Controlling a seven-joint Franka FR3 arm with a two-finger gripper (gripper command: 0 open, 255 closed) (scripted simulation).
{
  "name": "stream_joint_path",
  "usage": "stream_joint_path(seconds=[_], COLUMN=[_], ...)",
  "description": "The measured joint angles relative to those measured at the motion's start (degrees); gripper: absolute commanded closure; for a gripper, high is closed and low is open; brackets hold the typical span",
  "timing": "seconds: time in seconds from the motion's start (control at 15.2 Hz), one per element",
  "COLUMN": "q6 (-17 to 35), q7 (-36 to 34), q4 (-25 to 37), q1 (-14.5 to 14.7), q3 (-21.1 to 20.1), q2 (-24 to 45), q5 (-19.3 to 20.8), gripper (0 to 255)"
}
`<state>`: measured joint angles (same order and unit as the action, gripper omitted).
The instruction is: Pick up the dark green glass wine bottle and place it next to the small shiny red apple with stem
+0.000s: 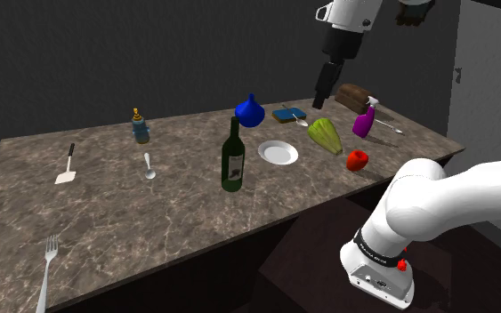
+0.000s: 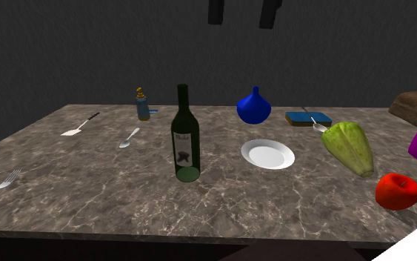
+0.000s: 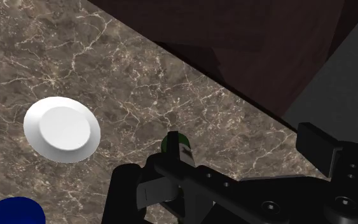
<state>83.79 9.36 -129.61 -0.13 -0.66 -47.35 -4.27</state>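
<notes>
Wine bottle [image 1: 232, 160] stands upright on the counter [image 1: 150, 222]; arm [image 1: 351, 20] hangs high above, jaws pointing down, spread apart, gripping nothing.

The white arm [image 1: 435, 200] rises from its base at the shoulder view's lower right and runs off the right edge. The wrist [image 1: 348, 22] enters at the top, pointing down. The black gripper [image 1: 322, 100] hangs high, slightly tilted; its fingers [image 2: 215, 11] stand apart, holding nothing
</notes>
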Motion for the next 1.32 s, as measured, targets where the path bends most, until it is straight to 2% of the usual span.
stream_joint_path(seconds=[0.2,0.79,1.32], q6=[1.4,11.3,15.4], q7=[0.0,-0.3,-0.5], q4=[0.9,7.5,19.6], q1=[0.0,0.0,-0.1], q3=[-0.1,-1.1,-1.4], q2=[2.7,21.5,39.7], q5=[0.0,0.1,0.8], gripper=[0,0,0])
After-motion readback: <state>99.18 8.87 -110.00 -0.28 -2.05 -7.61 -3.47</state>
